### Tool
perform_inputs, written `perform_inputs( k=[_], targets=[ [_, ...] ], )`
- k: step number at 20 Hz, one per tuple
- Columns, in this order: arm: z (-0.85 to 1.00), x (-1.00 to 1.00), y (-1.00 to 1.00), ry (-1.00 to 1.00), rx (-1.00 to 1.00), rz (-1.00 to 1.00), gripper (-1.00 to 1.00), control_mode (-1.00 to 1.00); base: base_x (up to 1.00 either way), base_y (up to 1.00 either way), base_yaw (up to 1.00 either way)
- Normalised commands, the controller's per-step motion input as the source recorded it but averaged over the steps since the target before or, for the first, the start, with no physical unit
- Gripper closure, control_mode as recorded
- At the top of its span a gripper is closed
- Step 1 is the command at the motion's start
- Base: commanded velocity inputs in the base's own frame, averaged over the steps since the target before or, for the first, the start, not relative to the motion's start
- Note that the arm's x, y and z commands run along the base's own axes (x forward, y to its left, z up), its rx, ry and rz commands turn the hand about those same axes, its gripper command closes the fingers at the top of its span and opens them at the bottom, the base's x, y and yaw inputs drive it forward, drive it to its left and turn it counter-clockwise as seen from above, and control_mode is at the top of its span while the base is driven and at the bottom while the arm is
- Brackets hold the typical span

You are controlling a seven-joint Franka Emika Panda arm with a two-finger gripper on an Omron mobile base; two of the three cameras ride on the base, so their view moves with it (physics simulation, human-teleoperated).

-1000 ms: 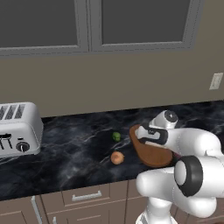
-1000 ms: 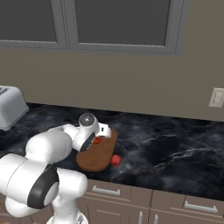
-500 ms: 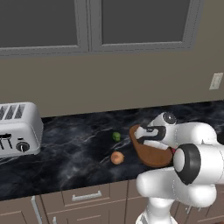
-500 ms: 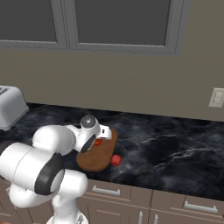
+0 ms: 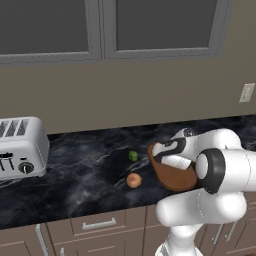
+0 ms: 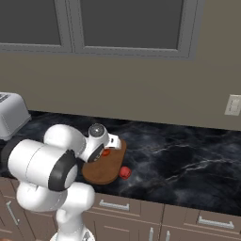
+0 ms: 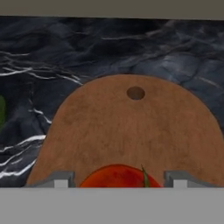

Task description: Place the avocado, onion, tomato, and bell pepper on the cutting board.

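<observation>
Arm swung nearer, cutting board [image 7: 127, 131] hole [image 7: 135, 92] pointing away

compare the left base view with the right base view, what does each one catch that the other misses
Left base view: the small dark-green avocado, the pale peach-tan round onion, both on the black marbled counter beside the board, and the silver toaster's front. Right base view: a small red vegetable on the counter at the board's edge, and an orange-red tomato over the board by the gripper. Both: the brown oval wooden cutting board, wall cabinets and white arm.
</observation>
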Motion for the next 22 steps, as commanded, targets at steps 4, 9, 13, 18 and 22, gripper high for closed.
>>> perform_inputs(
  k=[4,9,13,18,22],
  targets=[
    [-0.22,0.16,0.0,0.01,0.0,0.0,1.0,-1.0,0.0,0.0,0.0],
    [-0.3,0.08,0.0,0.02,0.0,0.0,-1.0,-1.0,0.0,0.0,0.0],
    [0.03,-0.16,0.0,0.0,0.0,0.0,-1.0,-1.0,0.0,0.0,0.0],
    [0.4,-0.27,-0.01,0.0,0.0,0.0,-1.0,-1.0,0.0,0.0,0.0],
    [0.72,-0.02,0.0,0.0,0.0,0.0,-1.0,-1.0,0.0,0.0,0.0]
  ],
)
